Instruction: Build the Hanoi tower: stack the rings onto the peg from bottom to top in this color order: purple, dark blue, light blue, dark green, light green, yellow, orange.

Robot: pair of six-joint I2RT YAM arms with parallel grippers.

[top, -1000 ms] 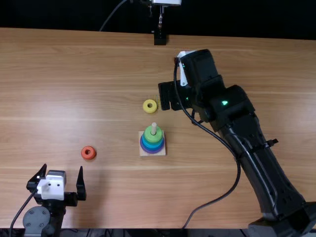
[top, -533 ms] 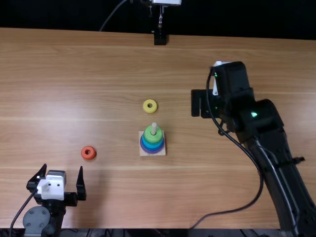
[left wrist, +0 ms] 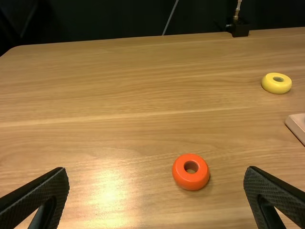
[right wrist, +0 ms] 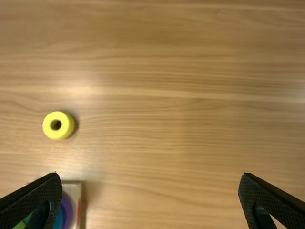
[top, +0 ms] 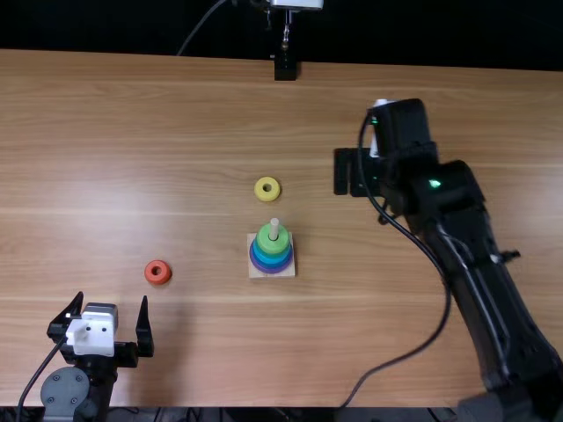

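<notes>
- Wooden base (top: 254, 272) near the table's middle, its peg (top: 274, 227) upright, tip showing above the stack
- Stack on the peg: purple ring (top: 271, 269) lowest, blue above it, light green ring (top: 266, 245) topmost; tiers between are too tightly nested for a sure count from above
- Yellow ring (top: 267, 197) flat on the table, hole up; just beyond the base toward the far side, apart from it
- Orange ring (top: 157, 280) also flat, hole up; well off to the left of the base, much nearer the left gripper
- Left gripper (top: 112, 297) low at the near left; fingers spread wide, nothing between them; in its wrist view the orange ring lies ahead of the gap, touching neither finger
- Right gripper (top: 354, 172) out over the table, right of the yellow ring and a little farther back; its wrist view has the fingers wide apart, empty, one overlapping the sight of the base and stack
- Black cable (top: 447, 303) looping alongside the right arm (top: 475, 264)
- Table (top: 132, 132) light brown, grain running side to side; small black mount (top: 285, 68) at its far edge, dark backdrop behind
</notes>
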